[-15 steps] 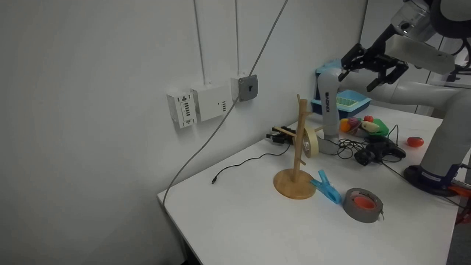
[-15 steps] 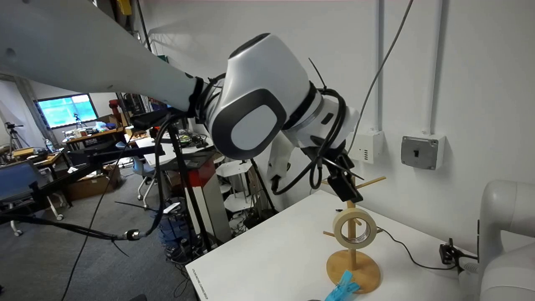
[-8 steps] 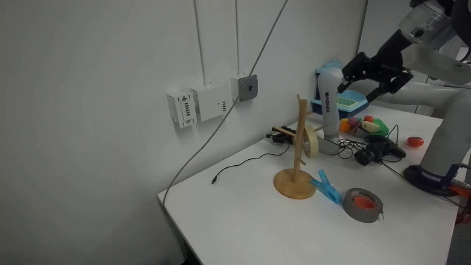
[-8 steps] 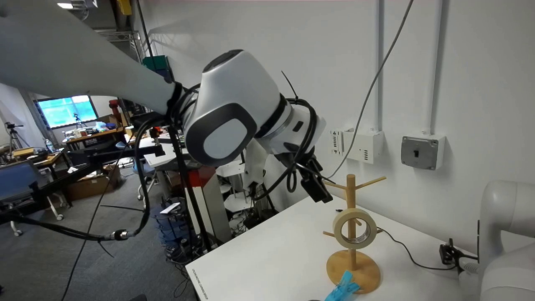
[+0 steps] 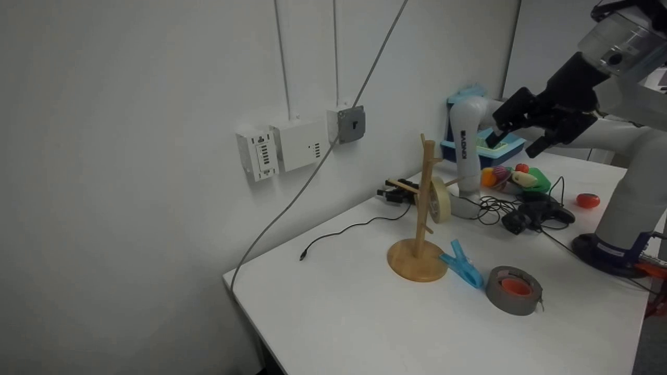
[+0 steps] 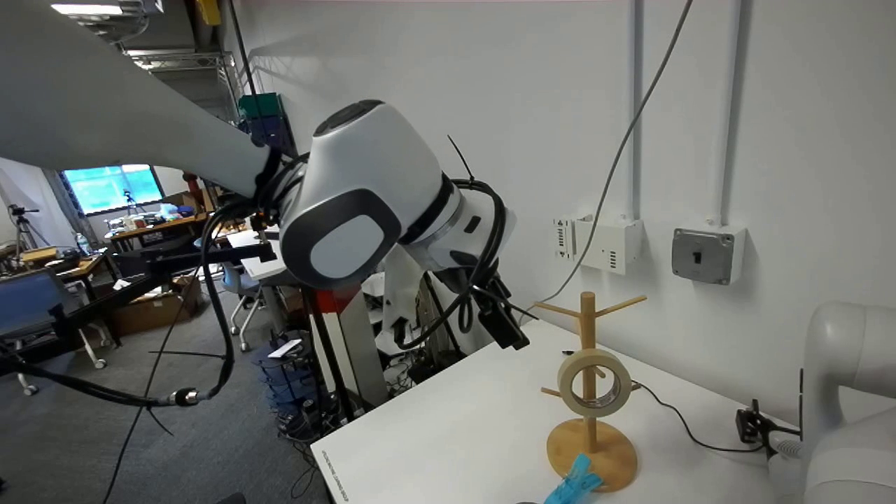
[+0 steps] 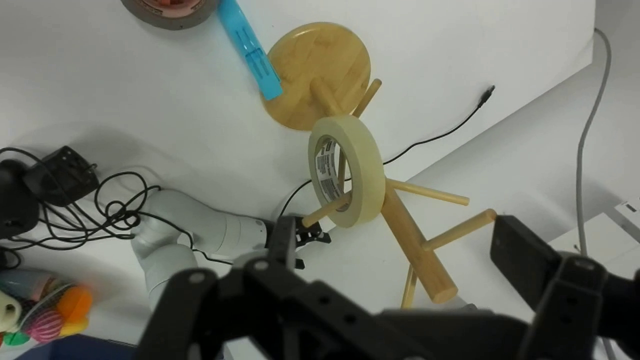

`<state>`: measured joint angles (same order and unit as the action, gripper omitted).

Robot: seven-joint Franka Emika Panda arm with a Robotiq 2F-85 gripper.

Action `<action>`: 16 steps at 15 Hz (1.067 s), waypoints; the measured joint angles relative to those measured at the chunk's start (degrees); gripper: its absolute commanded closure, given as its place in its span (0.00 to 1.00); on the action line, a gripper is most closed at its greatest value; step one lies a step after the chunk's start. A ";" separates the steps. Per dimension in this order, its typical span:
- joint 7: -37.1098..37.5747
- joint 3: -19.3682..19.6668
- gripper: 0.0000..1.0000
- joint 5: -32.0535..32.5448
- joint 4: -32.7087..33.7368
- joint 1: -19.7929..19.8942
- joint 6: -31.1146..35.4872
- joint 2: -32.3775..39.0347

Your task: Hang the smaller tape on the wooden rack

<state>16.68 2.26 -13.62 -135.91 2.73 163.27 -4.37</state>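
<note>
The smaller tape, a cream-beige ring (image 5: 442,203), hangs on a side peg of the wooden rack (image 5: 424,190). In the wrist view the peg passes through the hole of the tape (image 7: 367,170), beside the post (image 7: 415,245). The tape (image 6: 565,383) and rack (image 6: 588,322) also show in an exterior view, with the rack upright. My gripper (image 5: 513,145) is open and empty, up in the air and apart from the rack. In the wrist view its fingers (image 7: 522,257) stand wide apart, with the rack's top showing between them from the camera's side.
A blue clothespin (image 5: 462,265) touches or overlaps the rack's base edge. A dark grey tape roll (image 5: 513,304) lies beside it. A second, white arm (image 5: 466,151), black cables (image 5: 490,208), toy fruit (image 5: 500,174) and a blue bin (image 5: 495,148) stand farther along the table by the wall.
My open gripper has moved away from the rack: lower and slightly right in an exterior view, left and slightly down in an exterior view. The tape and rack have not moved.
</note>
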 measured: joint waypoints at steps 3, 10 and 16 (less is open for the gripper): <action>-2.07 0.02 0.00 -1.70 -2.10 0.00 -0.03 -2.05; -3.54 0.13 0.00 -3.49 -7.29 -0.10 -0.03 -7.29; -3.49 0.15 0.00 -3.62 -8.88 -0.46 -0.03 -9.02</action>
<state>13.20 2.41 -17.25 -144.79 2.27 163.24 -13.38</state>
